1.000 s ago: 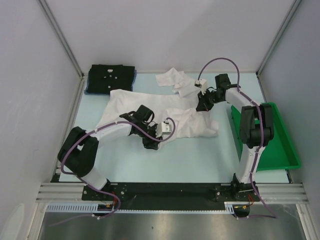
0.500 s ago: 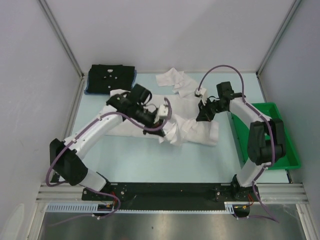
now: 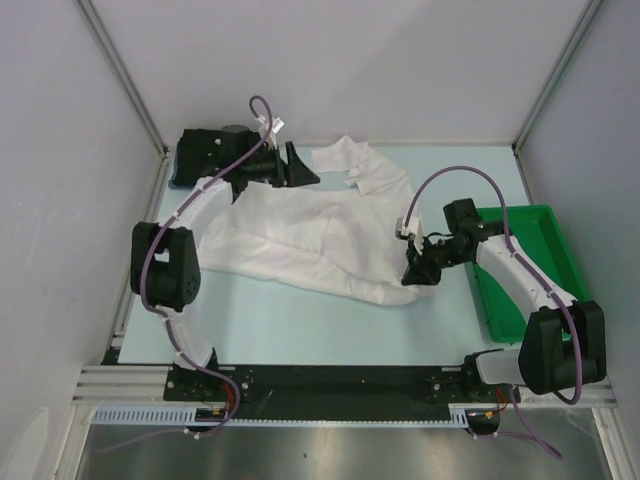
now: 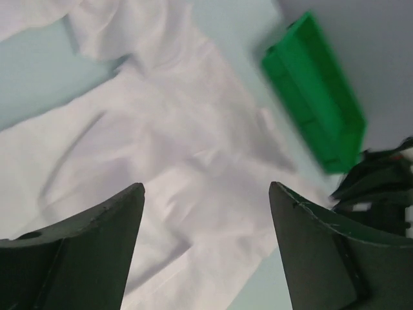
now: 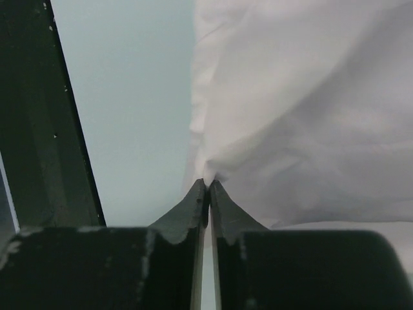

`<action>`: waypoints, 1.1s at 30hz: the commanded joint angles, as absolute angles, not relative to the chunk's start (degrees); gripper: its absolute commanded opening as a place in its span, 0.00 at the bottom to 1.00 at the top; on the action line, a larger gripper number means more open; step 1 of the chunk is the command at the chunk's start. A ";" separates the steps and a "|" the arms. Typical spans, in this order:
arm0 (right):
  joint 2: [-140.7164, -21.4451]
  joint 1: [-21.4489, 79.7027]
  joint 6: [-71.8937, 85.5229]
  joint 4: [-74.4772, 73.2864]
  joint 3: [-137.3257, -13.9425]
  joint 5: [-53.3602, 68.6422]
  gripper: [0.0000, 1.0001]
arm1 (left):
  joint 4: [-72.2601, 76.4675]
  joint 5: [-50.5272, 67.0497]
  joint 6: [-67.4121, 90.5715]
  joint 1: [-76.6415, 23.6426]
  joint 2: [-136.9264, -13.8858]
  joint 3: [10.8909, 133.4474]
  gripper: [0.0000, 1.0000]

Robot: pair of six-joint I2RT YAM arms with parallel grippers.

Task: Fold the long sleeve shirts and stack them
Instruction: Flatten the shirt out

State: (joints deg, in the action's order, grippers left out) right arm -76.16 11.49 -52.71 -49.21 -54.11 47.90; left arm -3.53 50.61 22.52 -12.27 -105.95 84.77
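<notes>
1. Top external view: the pale bench (image 3: 300,320) fills the space between the grey walls.
2. The white shirt (image 3: 310,235) lies creased and loosely spread over the middle of the bench, its body running from about 9 o'clock to 4 o'clock. A rumpled part reaches toward 12 o'clock.
3. The green tray (image 3: 530,222) sits at 3 o'clock, just beside the shirt's edge, with the right arm crossing above it.
4. The black shirt (image 3: 205,152) lies folded at 10 o'clock in the far corner, close to the white shirt.
5. The left tool (image 3: 300,165) hangs at 11 o'clock over the white shirt's far edge, its fingers spread wide with nothing between them.
6. The right tool (image 3: 412,273) is at 4 o'clock. In the right wrist view its fingers are pressed almost together, pinching the white shirt's edge.
</notes>
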 commanded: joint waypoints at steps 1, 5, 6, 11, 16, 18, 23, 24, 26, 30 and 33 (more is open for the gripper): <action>-77.43 11.34 -52.48 -48.78 -54.84 49.22 0.19 | -32.73 46.41 -7.12 -6.18 -102.92 93.07 0.83; -81.29 10.55 -45.89 -49.04 -57.56 49.04 0.45 | -61.84 41.70 -47.10 2.00 -106.95 99.04 0.76; -82.08 10.20 -42.40 -48.96 -58.09 49.30 0.46 | -63.79 39.22 -50.07 3.07 -107.83 99.14 0.76; -88.23 9.23 -33.06 -45.27 -60.20 50.71 0.50 | -69.00 29.82 -66.16 4.13 -111.88 98.17 0.72; -91.67 9.14 -31.47 -45.79 -61.61 51.50 0.44 | -67.68 26.28 -70.31 3.78 -117.50 99.75 0.73; -92.98 9.67 -31.38 -45.44 -61.70 51.07 0.40 | -66.01 25.23 -71.28 3.52 -118.30 99.67 0.74; -95.97 10.28 -32.78 -46.14 -62.84 49.57 0.22 | -61.62 23.73 -73.03 1.85 -121.10 99.49 0.74; -96.59 10.20 -33.13 -46.40 -63.10 49.48 0.21 | -61.26 23.64 -73.12 1.50 -121.37 99.41 0.74; -97.12 10.46 -33.49 -47.54 -64.07 49.83 0.16 | -60.47 23.21 -73.82 1.32 -122.16 98.97 0.74; -96.95 11.51 -34.71 -48.60 -64.34 50.10 0.04 | -58.11 21.27 -76.02 1.14 -121.82 95.02 0.69; -96.24 11.95 -37.52 -50.18 -64.34 49.57 0.00 | -58.09 20.66 -76.99 1.23 -120.77 92.55 0.52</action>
